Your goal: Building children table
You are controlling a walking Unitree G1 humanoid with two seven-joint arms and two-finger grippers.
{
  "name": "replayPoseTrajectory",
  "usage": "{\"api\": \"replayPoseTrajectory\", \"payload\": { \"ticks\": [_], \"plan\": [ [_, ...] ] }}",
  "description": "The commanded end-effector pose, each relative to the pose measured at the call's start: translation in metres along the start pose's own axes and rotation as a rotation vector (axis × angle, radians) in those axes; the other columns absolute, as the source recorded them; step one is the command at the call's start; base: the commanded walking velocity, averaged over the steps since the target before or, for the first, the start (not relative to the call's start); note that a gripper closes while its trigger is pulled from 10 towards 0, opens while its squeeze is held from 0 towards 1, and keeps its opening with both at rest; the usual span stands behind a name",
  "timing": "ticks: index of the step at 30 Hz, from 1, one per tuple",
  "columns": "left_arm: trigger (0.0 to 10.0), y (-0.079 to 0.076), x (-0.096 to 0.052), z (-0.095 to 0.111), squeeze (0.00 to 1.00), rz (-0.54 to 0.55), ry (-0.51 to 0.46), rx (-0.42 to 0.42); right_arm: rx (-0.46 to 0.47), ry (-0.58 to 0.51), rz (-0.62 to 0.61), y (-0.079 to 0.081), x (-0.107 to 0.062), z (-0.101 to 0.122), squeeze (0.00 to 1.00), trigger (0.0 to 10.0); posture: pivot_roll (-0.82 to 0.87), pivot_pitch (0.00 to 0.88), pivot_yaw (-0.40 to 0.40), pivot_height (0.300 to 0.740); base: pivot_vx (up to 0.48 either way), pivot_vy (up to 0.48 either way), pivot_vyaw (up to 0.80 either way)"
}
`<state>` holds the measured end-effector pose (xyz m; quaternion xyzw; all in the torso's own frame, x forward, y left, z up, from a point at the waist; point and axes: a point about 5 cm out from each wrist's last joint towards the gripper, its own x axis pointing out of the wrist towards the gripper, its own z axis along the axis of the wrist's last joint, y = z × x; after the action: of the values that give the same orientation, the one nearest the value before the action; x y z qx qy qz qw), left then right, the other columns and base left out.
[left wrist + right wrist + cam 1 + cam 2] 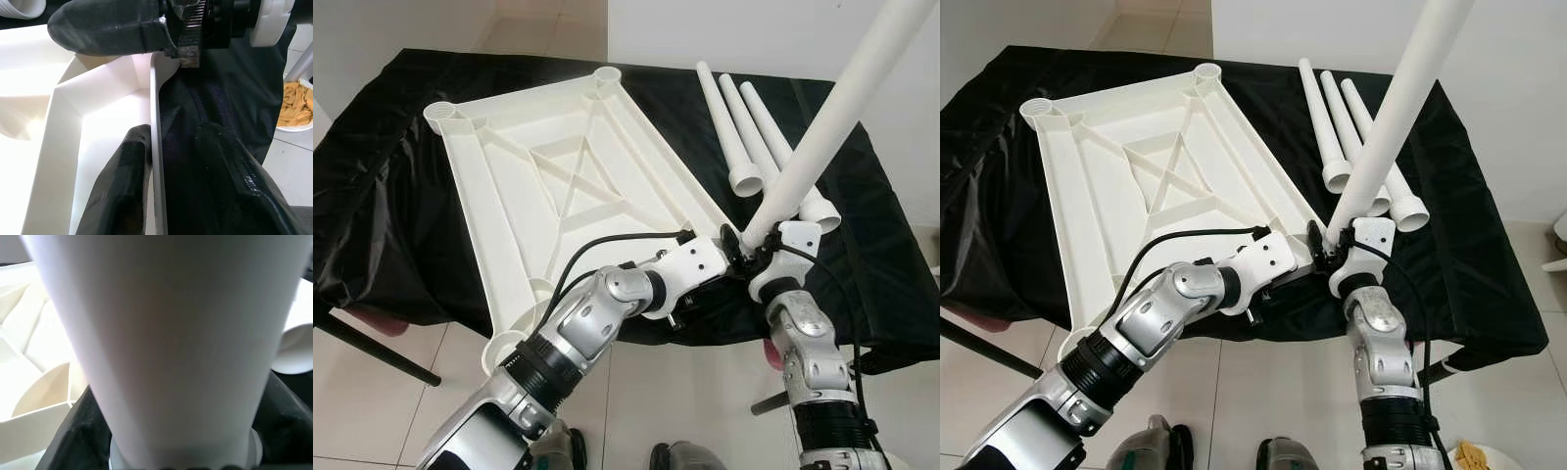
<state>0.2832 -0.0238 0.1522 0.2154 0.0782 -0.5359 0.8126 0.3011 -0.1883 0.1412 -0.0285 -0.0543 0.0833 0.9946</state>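
A white plastic tabletop (558, 176) lies upside down on the black-draped table (382, 196), with its ribs and corner sockets facing up. At its near right corner my left gripper (729, 257) straddles the thin rim (154, 122), one finger on each side, open around it. Right beside it my right gripper (759, 250) is shut on the lower end of a long white leg (832, 117). The leg rises tilted up and to the right from that corner. In the right wrist view the leg (166, 333) is close up. Three more legs (744, 127) lie side by side at the back right.
The table's front edge runs just behind my arms, with pale tiled floor (695, 392) below. A red stool (382, 318) stands under the table's left side. A white bowl of yellow pieces (296, 105) sits on the floor to the right. A white wall stands behind.
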Motion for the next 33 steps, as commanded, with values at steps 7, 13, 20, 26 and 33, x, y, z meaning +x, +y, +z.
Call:
{"api": "replayPoseTrajectory", "payload": {
  "ticks": [7,13,20,26,33],
  "plan": [
    [0.0,-0.008,0.003,-0.001,0.00,-0.083,0.011,-0.005,-0.022,-0.075,0.120,0.010,0.001,0.018,0.00,10.0,-0.06,0.111,0.026,0.740,0.000,0.000,0.00],
    [2.6,-0.008,0.004,-0.002,0.00,-0.079,0.028,0.012,-0.010,-0.076,0.150,0.016,-0.002,0.018,0.00,10.0,-0.06,0.118,0.029,0.740,0.000,0.000,0.00],
    [1.3,-0.009,0.005,-0.002,0.00,-0.093,0.038,0.029,-0.009,-0.079,0.175,0.012,-0.004,0.021,0.00,10.0,-0.07,0.121,0.030,0.740,0.000,0.000,0.00],
    [10.0,-0.009,0.007,-0.003,0.00,-0.080,0.061,0.022,-0.006,-0.083,0.198,0.010,-0.005,0.023,0.00,10.0,-0.07,0.122,0.029,0.740,0.000,0.000,0.00],
    [10.0,-0.008,0.006,-0.002,1.00,-0.083,0.049,-0.006,-0.014,-0.073,0.218,0.006,-0.006,0.022,0.64,10.0,-0.07,0.123,0.023,0.740,0.000,0.000,0.00]
  ]
}}
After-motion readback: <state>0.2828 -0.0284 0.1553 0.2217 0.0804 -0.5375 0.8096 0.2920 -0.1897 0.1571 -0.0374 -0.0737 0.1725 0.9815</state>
